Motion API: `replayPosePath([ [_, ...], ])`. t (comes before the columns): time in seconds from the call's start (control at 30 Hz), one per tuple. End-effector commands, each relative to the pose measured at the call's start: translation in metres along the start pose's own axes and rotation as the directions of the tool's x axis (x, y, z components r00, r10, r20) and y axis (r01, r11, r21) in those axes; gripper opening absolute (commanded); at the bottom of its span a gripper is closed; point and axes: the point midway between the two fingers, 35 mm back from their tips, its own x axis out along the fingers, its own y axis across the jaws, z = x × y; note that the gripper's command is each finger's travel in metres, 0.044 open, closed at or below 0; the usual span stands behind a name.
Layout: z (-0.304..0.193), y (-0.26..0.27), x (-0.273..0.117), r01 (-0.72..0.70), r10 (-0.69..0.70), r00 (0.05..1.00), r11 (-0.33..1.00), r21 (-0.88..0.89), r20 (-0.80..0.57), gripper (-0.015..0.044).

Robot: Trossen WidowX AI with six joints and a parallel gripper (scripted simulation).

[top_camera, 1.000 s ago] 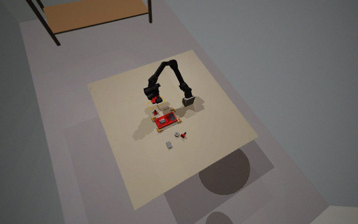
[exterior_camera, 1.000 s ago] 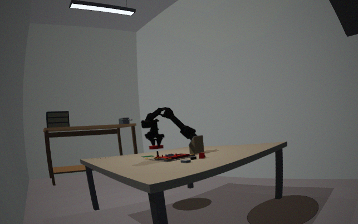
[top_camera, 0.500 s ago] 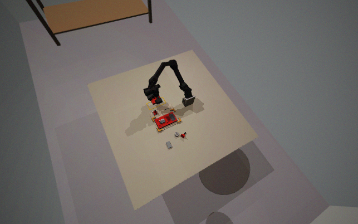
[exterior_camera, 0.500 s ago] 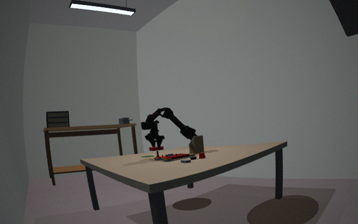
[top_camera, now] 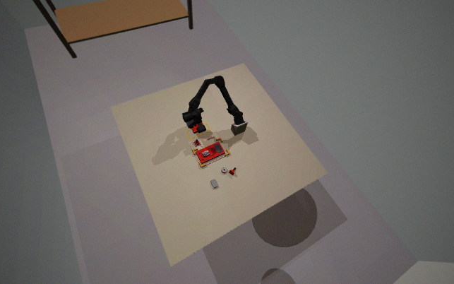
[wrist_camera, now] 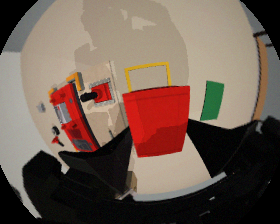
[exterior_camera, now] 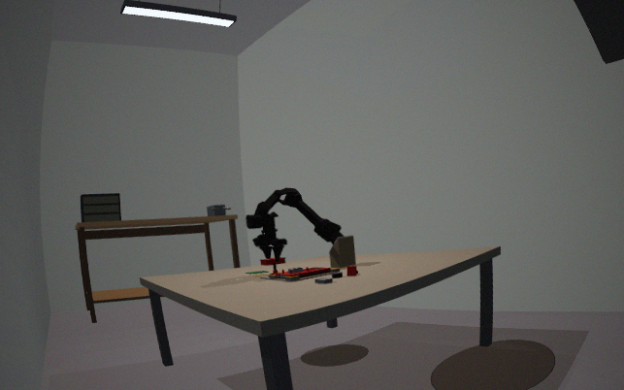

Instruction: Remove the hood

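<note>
My gripper [top_camera: 197, 128] [exterior_camera: 273, 259] [wrist_camera: 158, 124] is shut on the red hood [top_camera: 196, 129] [exterior_camera: 273, 261] [wrist_camera: 157, 121] and holds it a little above the table. The yellow-outlined marked area [top_camera: 187, 135] [wrist_camera: 127, 78] lies on the table right under and just beyond the hood. The red toy car [top_camera: 210, 152] [exterior_camera: 300, 274] [wrist_camera: 72, 116] sits in its orange-cornered fixture, a short way from the marked area, with its engine bay open.
A small red part [top_camera: 196, 142] [wrist_camera: 100, 94] sits between the car and the marked area. A grey plate [top_camera: 214, 184], a ring [top_camera: 224, 170] and a red piece [top_camera: 232, 172] lie in front of the car. A green patch [wrist_camera: 212, 100] [exterior_camera: 256, 273] lies beside the marked area. The arm's base [top_camera: 239, 128] stands nearby.
</note>
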Motion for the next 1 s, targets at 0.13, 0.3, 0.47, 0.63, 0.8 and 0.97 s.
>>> replayPosePath([
  [0.13, -0.001, 0.000, 0.007, 0.005, -0.005, 1.000, 1.000, -0.007, -0.003, 0.0000],
  [0.3, -0.001, 0.000, 0.011, 0.006, -0.006, 1.000, 1.000, -0.007, -0.003, 0.0000],
  [0.47, -0.002, 0.000, 0.015, 0.007, -0.007, 1.000, 1.000, -0.007, -0.003, 0.0000],
  [0.63, -0.002, -0.001, 0.019, 0.007, -0.007, 1.000, 1.000, -0.007, -0.003, 0.0000],
  [0.8, -0.003, -0.001, 0.023, 0.008, -0.008, 1.000, 1.000, -0.007, -0.004, 0.0000],
  [0.97, -0.003, -0.001, 0.026, 0.009, -0.009, 1.000, 1.000, -0.007, -0.004, 0.0000],
])
